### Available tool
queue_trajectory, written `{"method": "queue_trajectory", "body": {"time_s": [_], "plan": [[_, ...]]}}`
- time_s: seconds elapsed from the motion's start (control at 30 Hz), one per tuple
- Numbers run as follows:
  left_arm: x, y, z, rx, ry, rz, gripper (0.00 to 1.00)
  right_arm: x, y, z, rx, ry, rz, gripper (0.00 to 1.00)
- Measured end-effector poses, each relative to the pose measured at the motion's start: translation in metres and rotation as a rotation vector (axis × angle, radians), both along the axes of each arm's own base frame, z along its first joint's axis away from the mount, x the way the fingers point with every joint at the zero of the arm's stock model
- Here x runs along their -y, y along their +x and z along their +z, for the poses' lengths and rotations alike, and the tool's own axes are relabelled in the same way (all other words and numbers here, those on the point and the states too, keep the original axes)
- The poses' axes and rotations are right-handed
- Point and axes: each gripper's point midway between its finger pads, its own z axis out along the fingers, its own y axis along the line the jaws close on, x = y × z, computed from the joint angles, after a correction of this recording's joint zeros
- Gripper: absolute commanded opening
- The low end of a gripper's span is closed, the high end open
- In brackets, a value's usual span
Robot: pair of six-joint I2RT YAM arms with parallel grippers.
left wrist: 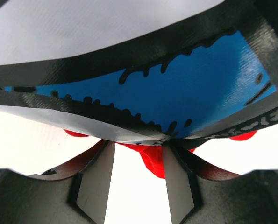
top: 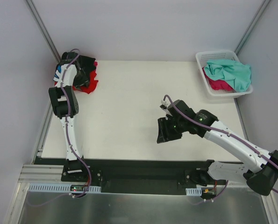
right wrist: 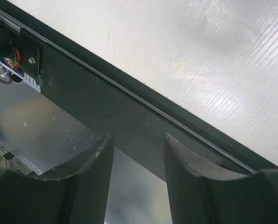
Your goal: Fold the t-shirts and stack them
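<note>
Far-left back corner of white tabletop (top: pixel 129 107): large black cloth t-shirt with blue print patch (top: pixel 85 63) bunched over bright red cloth t-shirt (top: pixel 89 84). Down on that heap: left pincer (left wrist: pixel 139 143), fingers (left wrist: pixel 97 177) part-spread, tips against black shirt's edge; cannot tell if pinching it. Mid-tabletop: right pincer (right wrist: pixel 138 154) spread, nothing between, tilted toward near edge. Far right: white plastic lattice basket (top: pixel 213 53) holding teal-mint cloth t-shirt (top: pixel 232 72) atop pinkish-red cloth t-shirt (top: pixel 218 85).

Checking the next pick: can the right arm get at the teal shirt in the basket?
Probably yes: the right gripper is open and empty, and the teal shirt lies uncovered on top in the basket.
</note>
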Motion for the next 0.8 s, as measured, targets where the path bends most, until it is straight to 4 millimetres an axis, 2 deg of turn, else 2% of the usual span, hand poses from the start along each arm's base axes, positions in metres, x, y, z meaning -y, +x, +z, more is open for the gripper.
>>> {"method": "queue_trajectory", "body": {"time_s": [0.17, 0.27, 0.37, 0.47, 0.57, 0.63, 0.7, 0.8], "plan": [[0.011, 0.0, 0.006, 0.018, -0.057, -0.005, 0.47, 0.002, 0.004, -0.003, 0.009, -0.021, -0.013, 0.49], [0.029, -0.014, 0.025, 0.031, -0.133, -0.014, 0.5, 0.003, 0.014, -0.006, 0.03, -0.065, -0.039, 0.49], [0.06, -0.037, 0.067, 0.075, -0.176, -0.057, 0.52, 0.0, 0.036, -0.001, 0.072, -0.124, -0.081, 0.48], [0.105, -0.062, 0.121, 0.174, -0.173, -0.152, 0.52, -0.011, 0.066, 0.014, 0.134, -0.156, -0.125, 0.48], [0.165, -0.104, 0.173, 0.292, -0.193, -0.286, 0.53, -0.021, 0.089, 0.028, 0.188, -0.164, -0.16, 0.47], [0.198, -0.139, 0.191, 0.341, -0.217, -0.36, 0.53, -0.023, 0.099, 0.032, 0.216, -0.174, -0.182, 0.47], [0.216, -0.176, 0.193, 0.359, -0.243, -0.403, 0.54, -0.017, 0.106, 0.031, 0.24, -0.203, -0.211, 0.47], [0.216, -0.222, 0.164, 0.319, -0.236, -0.398, 0.56, -0.002, 0.117, 0.024, 0.272, -0.26, -0.274, 0.47]]}}
